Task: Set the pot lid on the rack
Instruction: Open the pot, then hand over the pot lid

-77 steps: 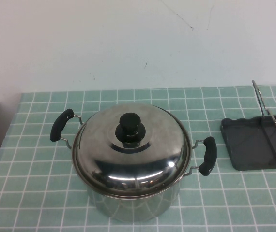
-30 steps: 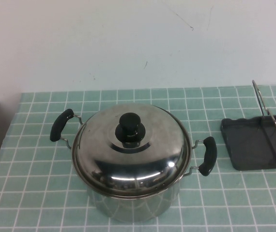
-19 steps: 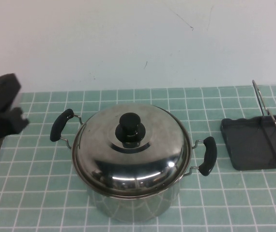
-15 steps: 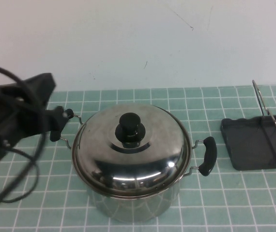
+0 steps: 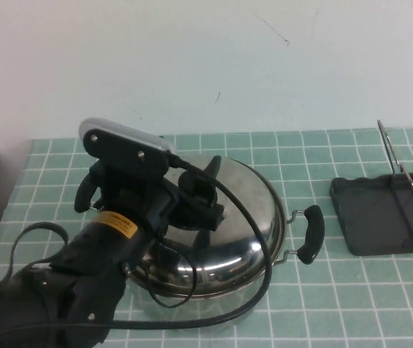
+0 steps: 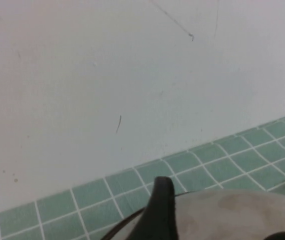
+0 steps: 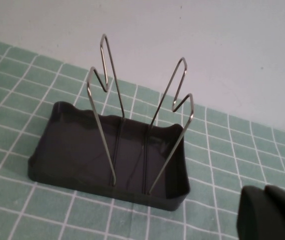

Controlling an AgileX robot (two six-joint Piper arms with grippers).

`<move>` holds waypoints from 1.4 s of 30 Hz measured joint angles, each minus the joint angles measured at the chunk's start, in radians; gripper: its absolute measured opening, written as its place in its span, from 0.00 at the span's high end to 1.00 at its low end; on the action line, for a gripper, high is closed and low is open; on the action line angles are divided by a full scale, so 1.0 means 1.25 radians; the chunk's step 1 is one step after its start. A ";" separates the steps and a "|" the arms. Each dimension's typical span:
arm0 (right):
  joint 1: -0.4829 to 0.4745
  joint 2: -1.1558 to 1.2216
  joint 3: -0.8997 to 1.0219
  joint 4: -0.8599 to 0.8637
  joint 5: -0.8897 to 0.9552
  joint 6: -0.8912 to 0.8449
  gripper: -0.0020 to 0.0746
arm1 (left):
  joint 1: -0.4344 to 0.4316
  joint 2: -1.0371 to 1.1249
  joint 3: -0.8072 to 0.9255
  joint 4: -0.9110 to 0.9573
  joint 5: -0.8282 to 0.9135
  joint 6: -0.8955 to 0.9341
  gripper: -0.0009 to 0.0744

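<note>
The shiny steel pot lid (image 5: 246, 228) sits on the pot, its black knob (image 5: 194, 186) at the centre. My left gripper (image 5: 198, 194) has reached over the lid from the left and is open, with a finger on either side of the knob. In the left wrist view the left gripper (image 6: 227, 205) straddles the lid's dome (image 6: 242, 217), with one dark fingertip (image 6: 158, 210) showing. The dark grey rack (image 5: 380, 214) with wire loops stands at the right edge. It also shows in the right wrist view (image 7: 107, 160), where my right gripper (image 7: 270, 215) is well back from it.
The pot's black side handle (image 5: 311, 233) sticks out toward the rack. The left arm's cable (image 5: 192, 297) hangs across the front of the pot. Green tiled tabletop (image 5: 315, 312) lies between pot and rack, and a white wall (image 5: 264, 65) stands behind.
My left arm has swung in from the left edge and now has its open gripper around the lid's knob. Lid, pot and rack have not moved.
</note>
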 joint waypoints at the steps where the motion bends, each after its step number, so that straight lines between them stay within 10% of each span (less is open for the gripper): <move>1: 0.000 0.000 0.000 0.000 0.000 0.000 0.98 | 0.000 0.018 0.000 -0.002 -0.010 -0.003 0.16; 7: 0.000 0.002 0.000 0.001 0.000 0.000 0.98 | 0.000 0.087 -0.001 -0.016 -0.031 -0.018 0.16; 13: 0.000 0.002 0.000 0.001 0.000 -0.002 0.98 | 0.000 0.105 -0.001 0.074 -0.095 -0.018 0.56; 21: 0.000 0.004 0.000 0.041 -0.029 -0.002 0.98 | -0.002 0.106 -0.001 0.108 -0.261 -0.055 0.57; 37: 0.019 0.044 -0.176 1.096 0.342 -0.483 0.96 | -0.016 -0.037 -0.047 0.465 -0.354 -0.455 0.57; 42: 0.019 0.083 -0.176 1.148 0.363 -0.423 0.60 | -0.055 -0.038 -0.111 0.488 -0.357 -0.516 0.57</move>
